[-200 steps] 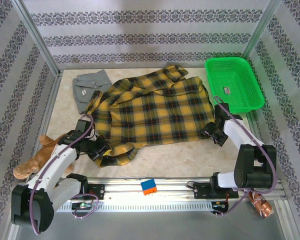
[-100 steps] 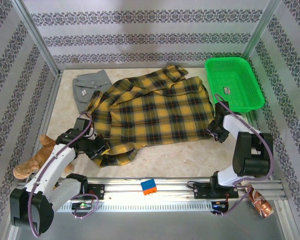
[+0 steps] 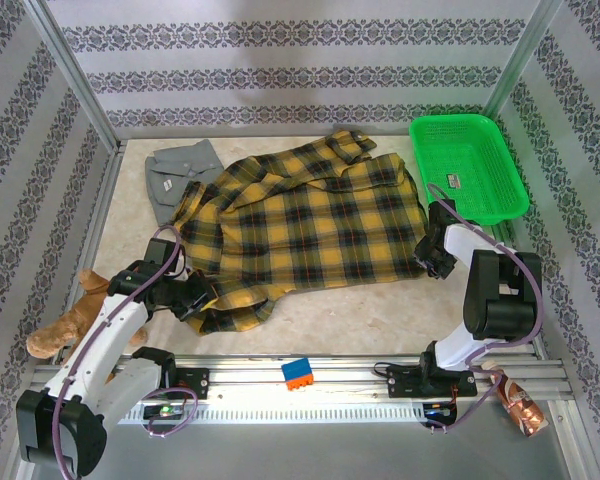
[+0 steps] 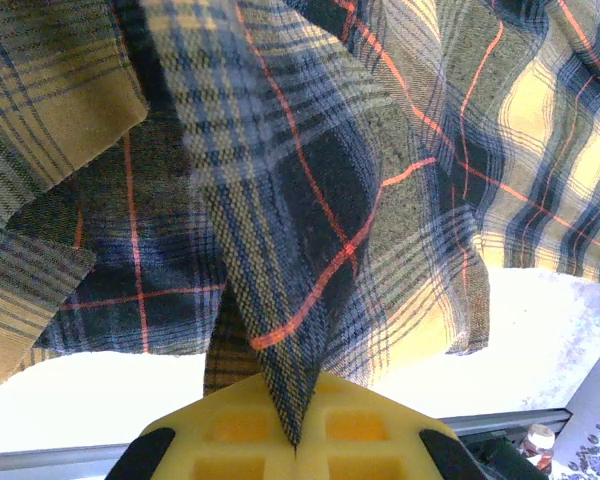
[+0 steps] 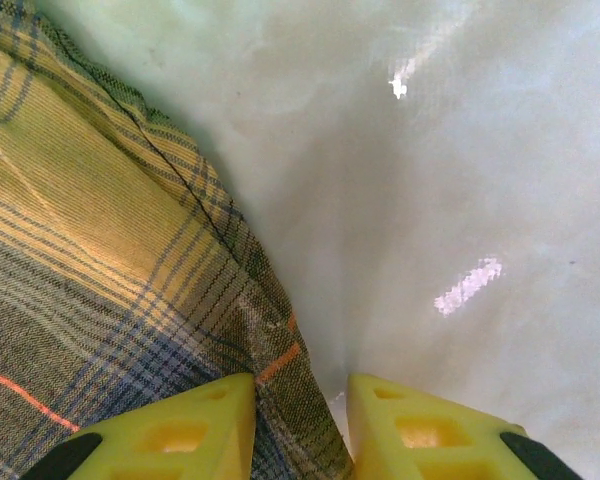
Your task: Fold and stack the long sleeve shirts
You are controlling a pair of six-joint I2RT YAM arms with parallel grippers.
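Since a moment before, the right arm had swung its elbow in toward the table, and the right gripper (image 3: 427, 262) had stayed at the right edge of the plaid shirt (image 3: 310, 225) with its fingers drawn closer together. The left arm had leaned a little to the left, but the left gripper (image 3: 200, 298) had stayed at the shirt's near left corner. The shirt itself had not moved. In the left wrist view we saw the left gripper (image 4: 295, 440) clenched on a fold of the plaid cloth. In the right wrist view the right gripper (image 5: 300, 400) had its two fingers a little apart, with the shirt's edge lying between them and a bit of bare table (image 5: 460, 150) showing in the gap. The plaid shirt lay spread out in the middle of the table. Its long way ran from the near left to the far right, and its collar pointed to the left. The grey shirt (image 3: 175, 175) lay in the far left corner, touching the plaid one's left side.
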